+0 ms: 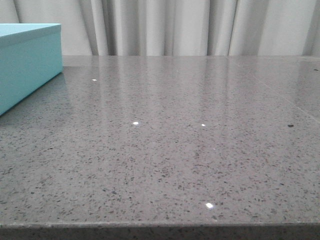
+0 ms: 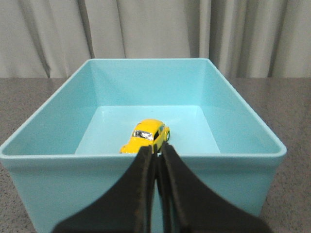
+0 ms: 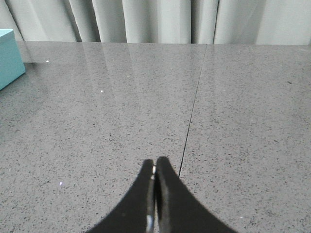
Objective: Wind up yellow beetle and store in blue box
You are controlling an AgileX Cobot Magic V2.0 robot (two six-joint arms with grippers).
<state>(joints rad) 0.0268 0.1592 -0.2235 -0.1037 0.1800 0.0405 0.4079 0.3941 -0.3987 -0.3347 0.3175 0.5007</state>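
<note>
Black end effector fingers [image 2: 146,184] right up close in the left wrist view, low in the middle of the frame. Left end effector [image 2: 156,151] pinched closed, tips together, nothing held. Just past the tips, near wall of the blue box [image 2: 73,184], light turquoise, flat and dull, far bigger than the toy. Lid off, open top, inside in plain sight. Down on the box floor, near the front wall and close to the middle of the frame, the yellow beetle [image 2: 147,135]. Small, round, shiny yellow. Dark windows with a bright glint on the glass. Black tyre just showing at its side. Turned at a slant, nose toward the lower left of the frame. Apart from the fingers.

Right end effector [image 3: 154,165] low in the middle of the right wrist view, also clenched and holding nothing, above the bare grey speckled desk [image 3: 233,121]. Thin seam line across the desk beside it.

Front view: box at the upper left edge, on the desk. Pale curtain [image 1: 190,27] across the top.
</note>
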